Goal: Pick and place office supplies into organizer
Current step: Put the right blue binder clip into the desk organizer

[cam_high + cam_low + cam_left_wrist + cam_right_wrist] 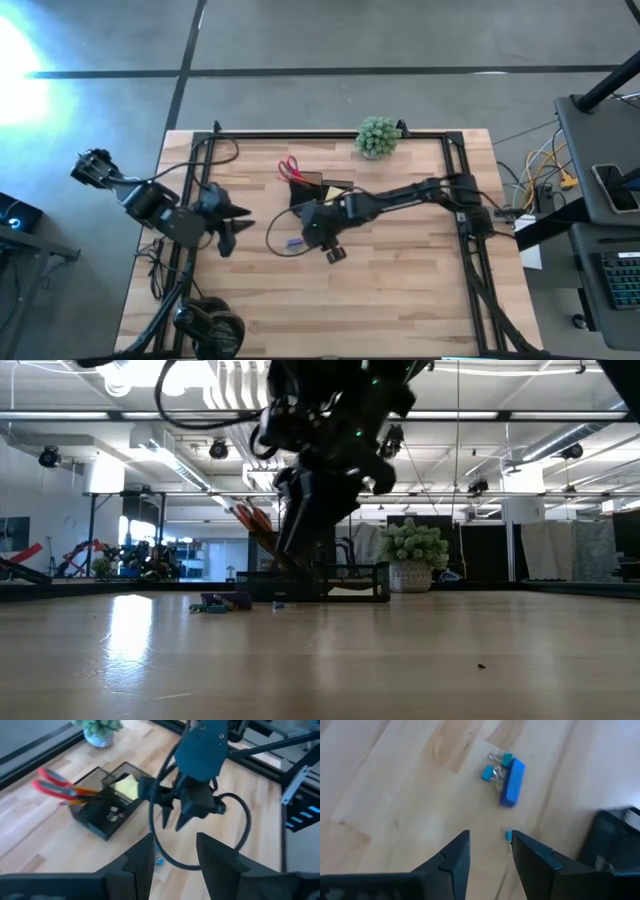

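Observation:
The black organizer stands at the table's far middle. It holds red-handled scissors, orange pencils and a yellow sticky-note pad. On the wood just near of it lie a blue bar, teal binder clips and a tiny blue clip. My right gripper hangs open above them, pointing steeply down, with the tiny clip on the table between its fingertips; it touches nothing. My left gripper is open and empty at the table's left, aimed at the right gripper.
A green ball-shaped plant in a white pot sits at the far edge, right of the organizer. Black headphones lie at the near left corner. A black frame runs around the table. Bare wood spreads across the near right half.

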Controlling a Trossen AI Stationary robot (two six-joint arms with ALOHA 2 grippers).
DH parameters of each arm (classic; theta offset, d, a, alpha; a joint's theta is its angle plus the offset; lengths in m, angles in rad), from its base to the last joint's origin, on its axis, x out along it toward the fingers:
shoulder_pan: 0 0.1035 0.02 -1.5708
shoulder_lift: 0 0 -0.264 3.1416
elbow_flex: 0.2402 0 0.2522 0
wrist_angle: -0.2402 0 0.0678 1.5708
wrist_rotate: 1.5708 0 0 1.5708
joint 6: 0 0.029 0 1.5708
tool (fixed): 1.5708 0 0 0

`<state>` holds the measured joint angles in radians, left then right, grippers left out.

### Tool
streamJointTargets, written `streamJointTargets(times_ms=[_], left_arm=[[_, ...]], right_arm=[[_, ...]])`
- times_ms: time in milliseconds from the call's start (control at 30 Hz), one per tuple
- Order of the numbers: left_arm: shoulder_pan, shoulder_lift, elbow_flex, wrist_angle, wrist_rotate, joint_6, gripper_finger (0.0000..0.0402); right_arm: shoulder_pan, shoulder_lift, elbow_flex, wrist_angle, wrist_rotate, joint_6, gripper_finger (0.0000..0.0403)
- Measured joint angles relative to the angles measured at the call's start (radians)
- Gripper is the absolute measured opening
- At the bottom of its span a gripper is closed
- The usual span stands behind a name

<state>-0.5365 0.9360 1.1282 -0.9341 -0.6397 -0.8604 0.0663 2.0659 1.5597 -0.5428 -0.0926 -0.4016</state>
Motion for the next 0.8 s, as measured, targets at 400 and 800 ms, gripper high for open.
streamJointTargets(times_ms=[400,800], left_arm=[[0.000,-0.289,-0.237,-0.018,-0.025,-0.106,0.0130],[0.000,-0.390,-0.291,-0.062,-0.080,-0.098,0.0130]], right_arm=[[-0.057,0.153,0.166,-0.039,-0.011,-0.018,0.0136],[-0.086,0.173,0.113,-0.041,-0.047,-0.019,0.0137]])
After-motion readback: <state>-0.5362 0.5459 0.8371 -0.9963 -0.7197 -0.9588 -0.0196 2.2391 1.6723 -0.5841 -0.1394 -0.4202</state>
